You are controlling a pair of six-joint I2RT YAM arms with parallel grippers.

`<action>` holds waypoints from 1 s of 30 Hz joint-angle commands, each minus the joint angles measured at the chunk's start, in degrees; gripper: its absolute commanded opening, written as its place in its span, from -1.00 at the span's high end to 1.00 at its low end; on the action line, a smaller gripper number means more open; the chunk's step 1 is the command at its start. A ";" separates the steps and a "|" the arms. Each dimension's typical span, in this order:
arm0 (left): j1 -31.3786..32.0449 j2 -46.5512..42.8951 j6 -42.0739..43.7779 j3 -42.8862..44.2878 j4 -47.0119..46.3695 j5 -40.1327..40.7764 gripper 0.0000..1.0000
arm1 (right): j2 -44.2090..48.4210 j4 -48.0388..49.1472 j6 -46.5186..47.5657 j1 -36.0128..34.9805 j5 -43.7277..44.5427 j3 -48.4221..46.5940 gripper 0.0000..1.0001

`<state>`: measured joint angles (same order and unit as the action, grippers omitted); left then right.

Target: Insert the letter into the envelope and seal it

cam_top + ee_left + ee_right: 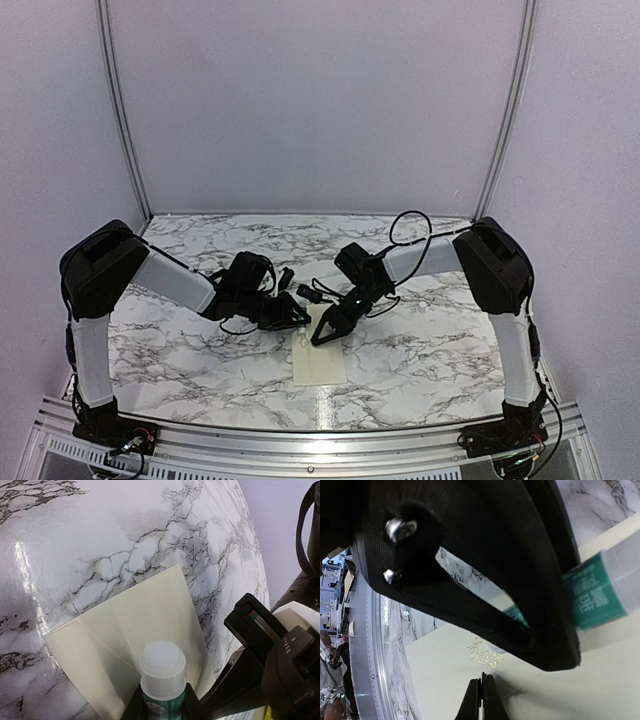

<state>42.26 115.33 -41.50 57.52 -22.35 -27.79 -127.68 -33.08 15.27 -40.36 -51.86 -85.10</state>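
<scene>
The cream envelope (320, 362) lies flat on the marble table in front of both grippers. It shows in the left wrist view (130, 625) with fold creases, and in the right wrist view (450, 665) with gold lettering. My left gripper (298, 320) (162, 702) is shut on a white-and-green glue tube (162, 670), its white cap pointing at the envelope. The tube also shows in the right wrist view (600, 590). My right gripper (322, 335) (482, 700) is shut, with its tips just over the envelope's middle. The letter is out of view.
The two grippers are close together over the envelope; the right gripper's black body (270, 655) sits right beside the glue tube. A metal rail (320, 435) runs along the table's near edge. Cables (410, 225) loop above the right arm.
</scene>
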 commanded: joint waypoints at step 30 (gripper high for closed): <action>-0.25 1.65 0.44 -0.23 1.53 -0.34 1.00 | -3.98 -3.53 0.59 2.34 4.18 -6.62 1.00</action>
<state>42.15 115.46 -41.98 57.52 -22.63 -28.01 -129.36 -36.01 15.27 -38.65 -50.04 -89.36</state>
